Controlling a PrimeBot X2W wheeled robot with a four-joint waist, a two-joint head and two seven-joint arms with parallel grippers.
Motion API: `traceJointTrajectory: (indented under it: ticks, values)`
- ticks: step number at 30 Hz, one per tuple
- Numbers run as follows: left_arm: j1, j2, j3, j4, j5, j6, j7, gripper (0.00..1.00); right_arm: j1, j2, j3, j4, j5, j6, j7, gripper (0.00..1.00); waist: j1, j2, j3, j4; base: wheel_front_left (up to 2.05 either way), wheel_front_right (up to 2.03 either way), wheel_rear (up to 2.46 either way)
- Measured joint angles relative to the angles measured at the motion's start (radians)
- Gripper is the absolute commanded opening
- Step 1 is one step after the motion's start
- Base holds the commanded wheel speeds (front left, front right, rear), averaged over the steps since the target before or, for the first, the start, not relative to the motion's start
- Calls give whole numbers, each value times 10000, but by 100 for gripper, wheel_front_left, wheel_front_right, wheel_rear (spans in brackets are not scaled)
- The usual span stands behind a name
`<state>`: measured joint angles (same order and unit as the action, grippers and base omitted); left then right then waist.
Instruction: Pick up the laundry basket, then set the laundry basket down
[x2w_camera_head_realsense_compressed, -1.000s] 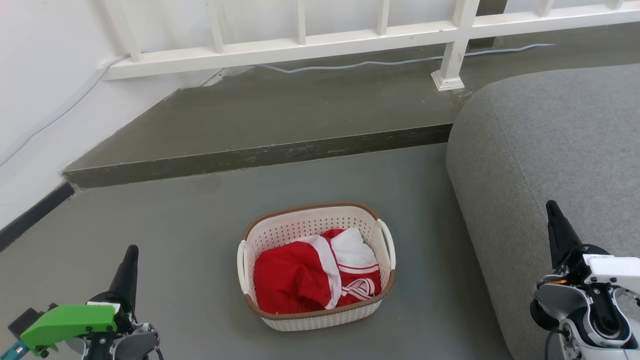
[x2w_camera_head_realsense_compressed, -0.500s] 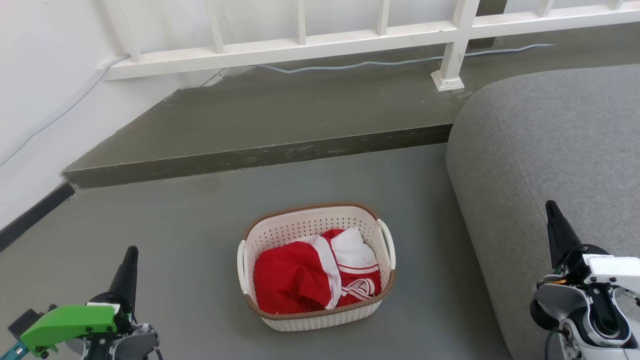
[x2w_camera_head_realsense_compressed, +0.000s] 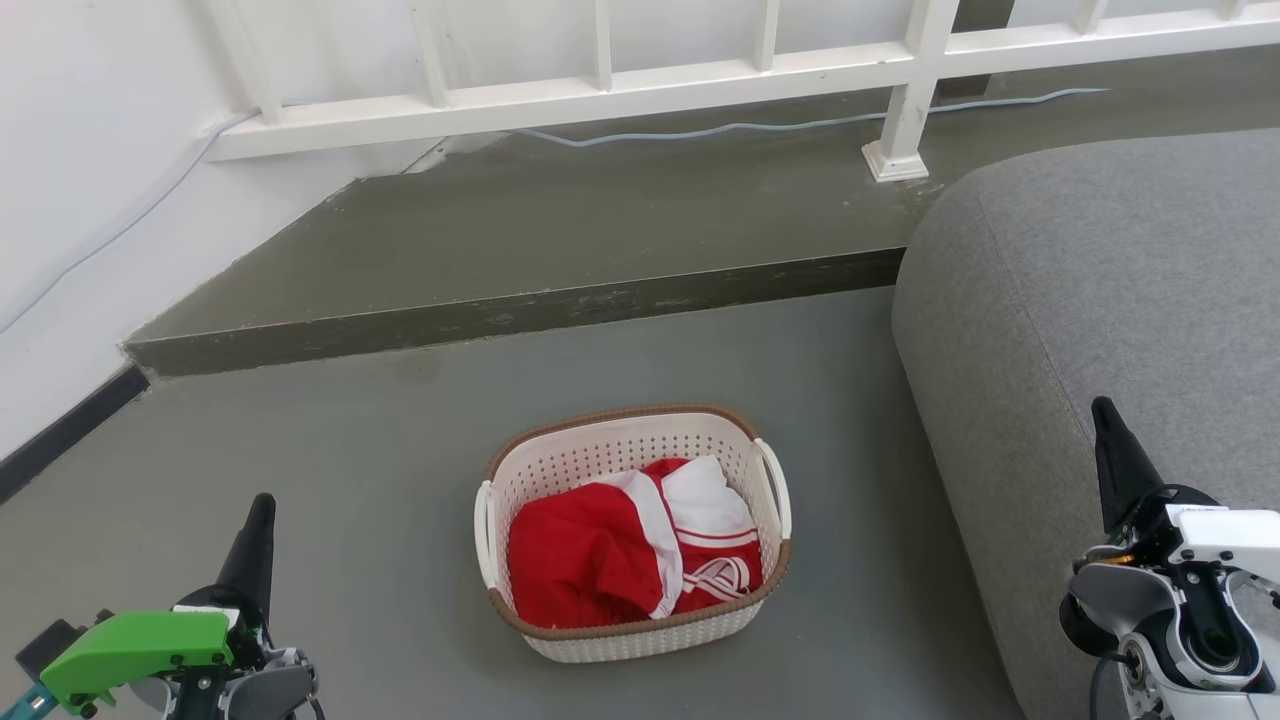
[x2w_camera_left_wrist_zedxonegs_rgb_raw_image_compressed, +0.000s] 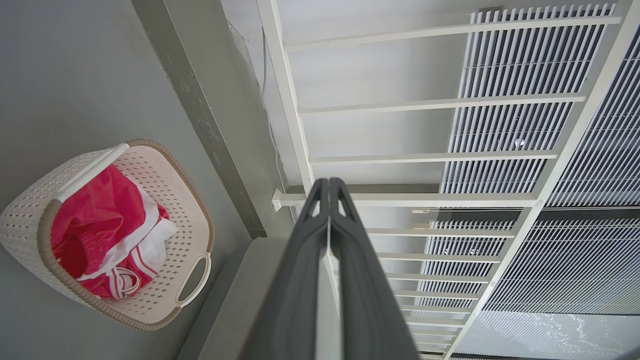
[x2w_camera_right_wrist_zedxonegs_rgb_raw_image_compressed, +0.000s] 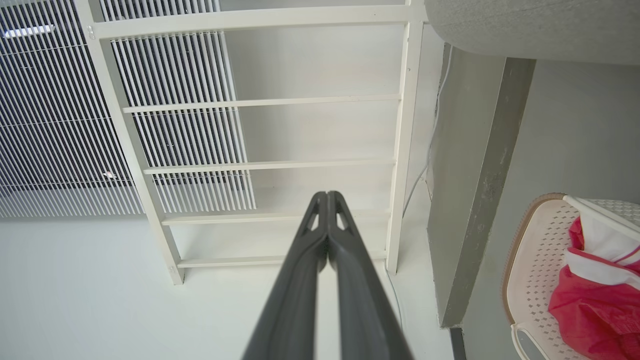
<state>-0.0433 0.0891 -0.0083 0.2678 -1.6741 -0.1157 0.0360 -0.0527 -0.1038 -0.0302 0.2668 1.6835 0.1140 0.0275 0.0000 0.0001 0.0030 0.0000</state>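
Your basket sits on the floor at head-view centre, near the grey sofa, with a red-and-white garment inside. Left gripper and right gripper flank it, well apart. Head view leaves the finger state unclear. The wrist views settle it: both pairs pressed together, empty.
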Motion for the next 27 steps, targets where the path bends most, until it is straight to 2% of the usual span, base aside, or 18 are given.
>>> traceJointTrajectory:
  ticks: [27]
  values:
    - [-29,-2,23,75,0,-73,73,0,-10,6,-19,48,0,2,10,0,0,0,-3,0,0,0,0]
